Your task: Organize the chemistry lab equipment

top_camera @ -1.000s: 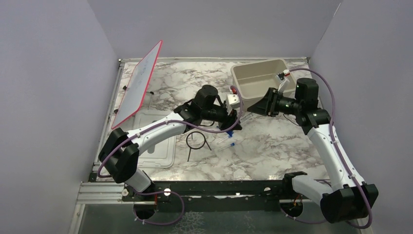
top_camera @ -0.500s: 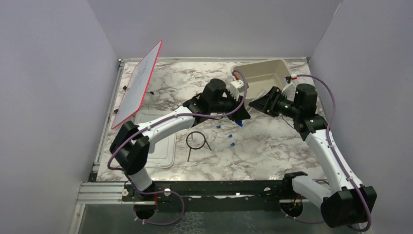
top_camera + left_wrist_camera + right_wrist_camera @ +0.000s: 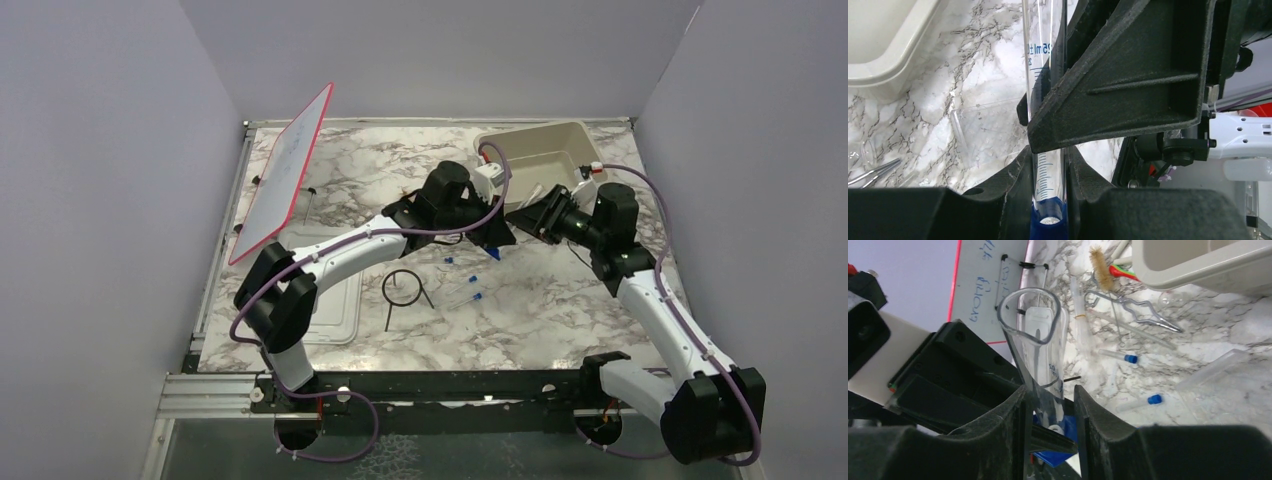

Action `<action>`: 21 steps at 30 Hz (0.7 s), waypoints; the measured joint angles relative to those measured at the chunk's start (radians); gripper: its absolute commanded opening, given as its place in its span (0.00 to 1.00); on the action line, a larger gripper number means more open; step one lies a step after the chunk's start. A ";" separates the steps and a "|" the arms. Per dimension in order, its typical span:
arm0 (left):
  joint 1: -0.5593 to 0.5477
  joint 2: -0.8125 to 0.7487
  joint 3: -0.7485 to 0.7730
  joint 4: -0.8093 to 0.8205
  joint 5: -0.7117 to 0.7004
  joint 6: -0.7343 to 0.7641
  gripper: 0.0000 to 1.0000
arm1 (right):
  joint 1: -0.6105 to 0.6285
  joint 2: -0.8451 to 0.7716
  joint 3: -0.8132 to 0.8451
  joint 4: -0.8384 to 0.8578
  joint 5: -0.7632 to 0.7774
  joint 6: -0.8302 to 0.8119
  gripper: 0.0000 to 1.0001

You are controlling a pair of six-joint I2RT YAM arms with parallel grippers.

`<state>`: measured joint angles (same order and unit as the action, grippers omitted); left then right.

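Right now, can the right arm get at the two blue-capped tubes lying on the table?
Probably not at once. The right gripper straddles the graduated cylinder that the left gripper holds, so it must clear that first. The blue-capped tubes themselves lie uncovered nearby.

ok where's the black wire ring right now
Top view, left of centre: the black wire ring sits on the marble table, between the slotted lid on its left and the blue-capped tubes on its right.
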<state>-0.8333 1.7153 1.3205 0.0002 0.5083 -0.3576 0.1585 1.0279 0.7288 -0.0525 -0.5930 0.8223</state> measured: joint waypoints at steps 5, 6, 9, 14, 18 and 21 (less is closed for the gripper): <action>0.001 0.002 0.004 -0.002 -0.005 -0.020 0.24 | 0.006 0.005 -0.003 0.031 0.003 0.018 0.15; 0.001 0.002 0.007 -0.002 -0.008 -0.020 0.34 | 0.006 0.004 -0.003 0.033 0.005 0.021 0.14; 0.000 -0.001 0.007 0.000 -0.039 -0.008 0.53 | 0.006 -0.004 -0.002 0.030 0.018 0.029 0.14; -0.001 -0.069 -0.021 0.002 -0.163 0.042 0.68 | 0.006 -0.003 0.039 -0.011 0.076 0.032 0.11; 0.011 -0.203 -0.069 0.006 -0.282 0.064 0.74 | 0.006 0.050 0.142 -0.023 0.127 0.034 0.11; 0.024 -0.343 -0.110 0.020 -0.402 0.073 0.76 | 0.006 0.109 0.206 -0.015 0.175 0.050 0.10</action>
<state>-0.8089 1.3720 1.2106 0.0200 0.1059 -0.2848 0.1646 1.1374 0.9344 -0.0677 -0.4179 0.8719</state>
